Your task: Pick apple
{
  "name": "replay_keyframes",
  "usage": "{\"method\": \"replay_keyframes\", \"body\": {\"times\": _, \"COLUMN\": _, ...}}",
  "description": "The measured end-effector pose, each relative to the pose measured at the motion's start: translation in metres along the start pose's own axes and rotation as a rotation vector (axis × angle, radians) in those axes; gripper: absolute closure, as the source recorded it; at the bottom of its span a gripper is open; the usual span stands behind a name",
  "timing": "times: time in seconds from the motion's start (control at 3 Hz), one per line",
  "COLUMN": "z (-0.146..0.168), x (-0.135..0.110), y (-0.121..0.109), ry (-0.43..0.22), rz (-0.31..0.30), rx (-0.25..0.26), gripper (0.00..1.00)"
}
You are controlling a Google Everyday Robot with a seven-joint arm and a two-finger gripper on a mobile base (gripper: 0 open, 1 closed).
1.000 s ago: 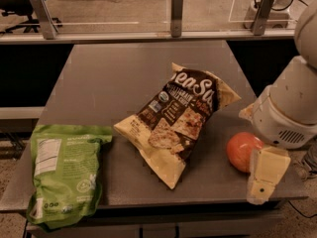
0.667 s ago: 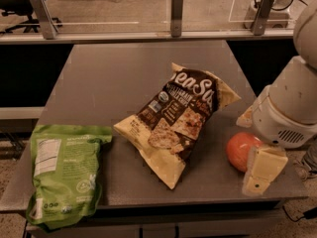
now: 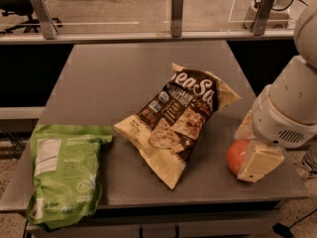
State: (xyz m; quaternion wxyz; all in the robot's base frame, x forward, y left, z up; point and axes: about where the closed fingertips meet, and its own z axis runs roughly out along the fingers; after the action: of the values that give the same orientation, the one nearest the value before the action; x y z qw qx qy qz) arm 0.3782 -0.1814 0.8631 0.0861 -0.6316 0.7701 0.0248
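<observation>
Table [image 3: 124,83], right edge: gripper [image 3: 246,153] has edged closer, jaws closing on apple [image 3: 234,155]; squeeze under way, lift pending.

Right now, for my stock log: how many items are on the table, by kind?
Bags: 2 (green bag, brown bag)
Apple: 1
Total: 3
The end effector is at the apple, near the right front edge of the table.
</observation>
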Motion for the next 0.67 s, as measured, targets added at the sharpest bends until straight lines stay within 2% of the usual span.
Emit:
{"method": "replay_keyframes", "body": {"times": 0.33, "z": -0.032, "x": -0.003, "y": -0.003, "ry": -0.017, "rz": -0.031, "rx": 0.047, "gripper": 0.88}}
{"method": "replay_keyframes", "body": {"times": 0.67, "z": -0.099, "x": -0.009, "y": -0.004, "ry": -0.025, "rz": -0.088, "rx": 0.152, "gripper": 1.00}}
